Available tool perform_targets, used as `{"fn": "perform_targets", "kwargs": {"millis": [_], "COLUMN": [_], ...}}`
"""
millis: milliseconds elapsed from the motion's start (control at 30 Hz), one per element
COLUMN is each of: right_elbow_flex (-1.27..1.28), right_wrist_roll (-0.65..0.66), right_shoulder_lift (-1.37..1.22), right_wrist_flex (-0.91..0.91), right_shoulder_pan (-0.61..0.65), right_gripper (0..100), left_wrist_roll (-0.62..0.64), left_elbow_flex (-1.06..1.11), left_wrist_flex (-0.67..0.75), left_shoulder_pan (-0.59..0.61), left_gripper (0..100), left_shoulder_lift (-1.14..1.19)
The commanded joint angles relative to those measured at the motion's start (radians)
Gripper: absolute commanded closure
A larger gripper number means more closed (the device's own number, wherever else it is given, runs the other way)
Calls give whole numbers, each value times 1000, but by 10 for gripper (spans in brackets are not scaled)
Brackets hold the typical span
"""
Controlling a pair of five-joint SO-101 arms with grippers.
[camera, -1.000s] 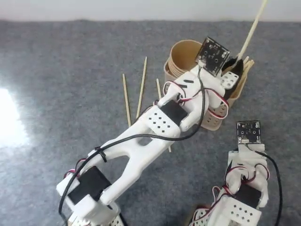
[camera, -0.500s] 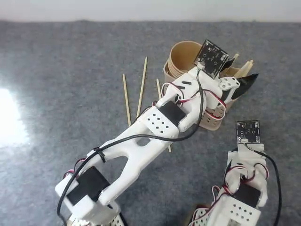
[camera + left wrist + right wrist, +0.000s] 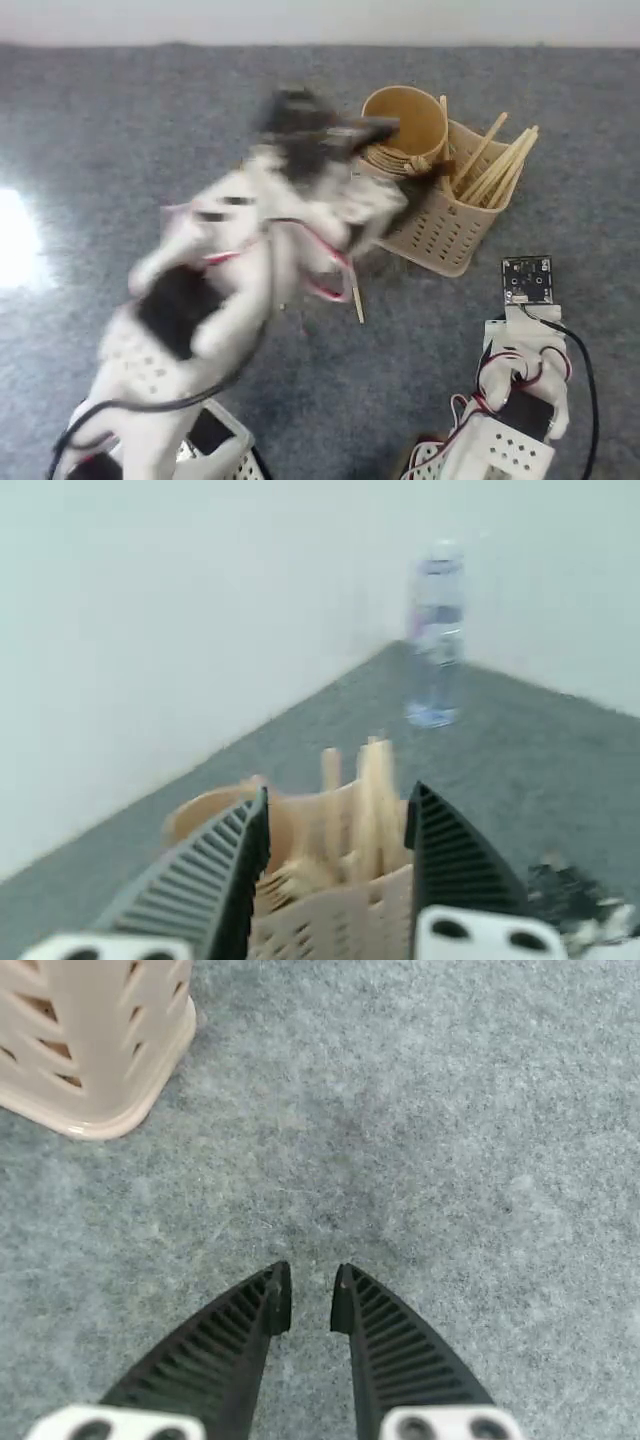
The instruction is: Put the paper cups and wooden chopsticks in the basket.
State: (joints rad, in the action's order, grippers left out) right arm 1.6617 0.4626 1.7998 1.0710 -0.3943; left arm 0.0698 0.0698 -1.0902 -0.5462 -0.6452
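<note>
Chopstick stage: the basket stands at 1 o'clock on the table, holding the cups and several chopsticks. A loose chopstick lies at the basket's 7 o'clock. My left gripper is spread and empty, facing the basket, and my right gripper, narrowly parted, holds nothing at the basket's 5 o'clock. Next, I judge, the left gripper must descend over the loose chopstick and pinch it.
</note>
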Motion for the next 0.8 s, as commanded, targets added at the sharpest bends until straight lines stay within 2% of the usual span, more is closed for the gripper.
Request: {"fn": "perform_targets", "kwargs": {"millis": [0,167,333,433,533,767], "right_elbow_flex": [21,21,21,21,21,21], "right_wrist_roll": [12,12,12,12,12,12], "right_shoulder_lift": [12,12,12,12,12,12], "right_wrist_flex": [-18,-18,-16,-16,-16,-15], "right_shoulder_pan": [10,10,10,10,10,10], "right_gripper": [919,919,919,919,919,919], "left_wrist_roll": [-11,-11,-8,46,66,74], "left_elbow_flex": [-53,-7,102,222,364,665], "left_wrist_flex": [-114,-239,-302,-350,-267,118], "left_shoulder_pan": [164,285,338,359,387,393], "left_gripper": [793,793,793,794,794,794], "left_shoulder_lift": [-29,-29,-29,-29,-29,-28]}}
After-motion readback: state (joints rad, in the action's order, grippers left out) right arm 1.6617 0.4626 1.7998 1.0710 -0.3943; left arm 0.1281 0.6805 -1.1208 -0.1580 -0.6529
